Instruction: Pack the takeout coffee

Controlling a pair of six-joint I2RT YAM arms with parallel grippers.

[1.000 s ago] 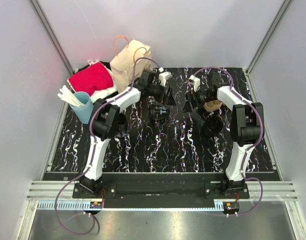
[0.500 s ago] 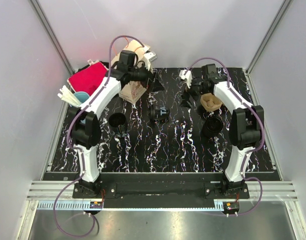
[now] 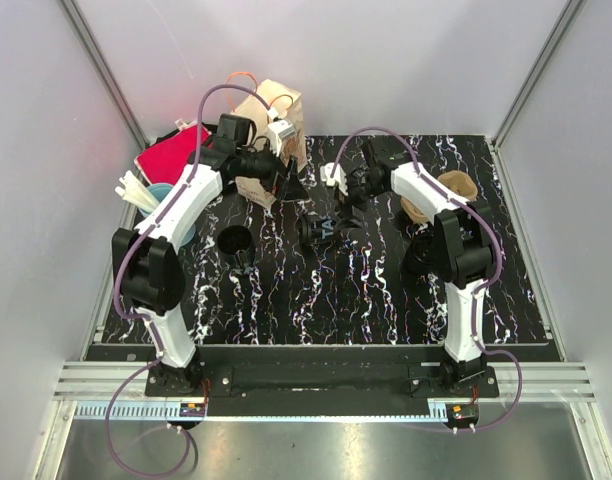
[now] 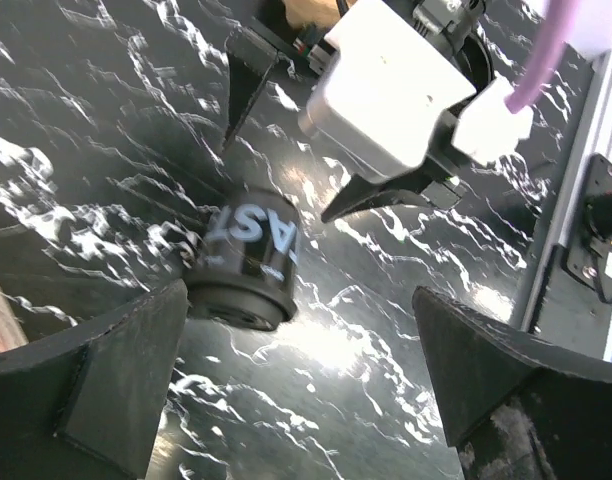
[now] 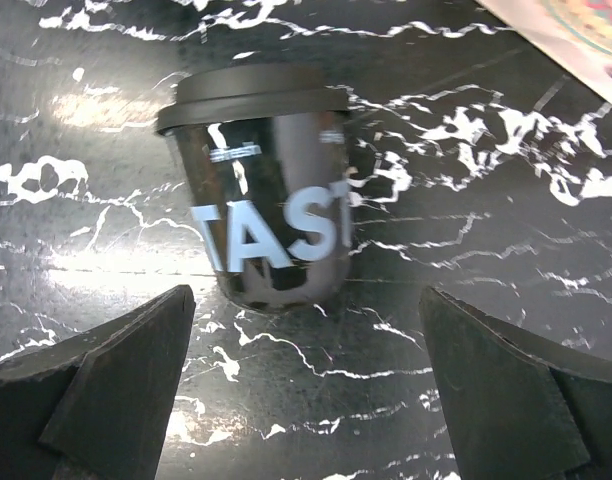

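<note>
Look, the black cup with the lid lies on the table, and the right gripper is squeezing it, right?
No. The black cup with the lid lies on the table, but the right gripper is open, not squeezing it, as the right wrist view shows.

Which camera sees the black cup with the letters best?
Right wrist: the cup fills the middle, lid and letters sharp. Left wrist shows it smaller and blurry. Top shows it tiny and far.

The top camera looks steeply down from high behind the near edge, covering the whole bench. Both wrist cameras hover close above it, facing the same lying black cup from opposite sides.
</note>
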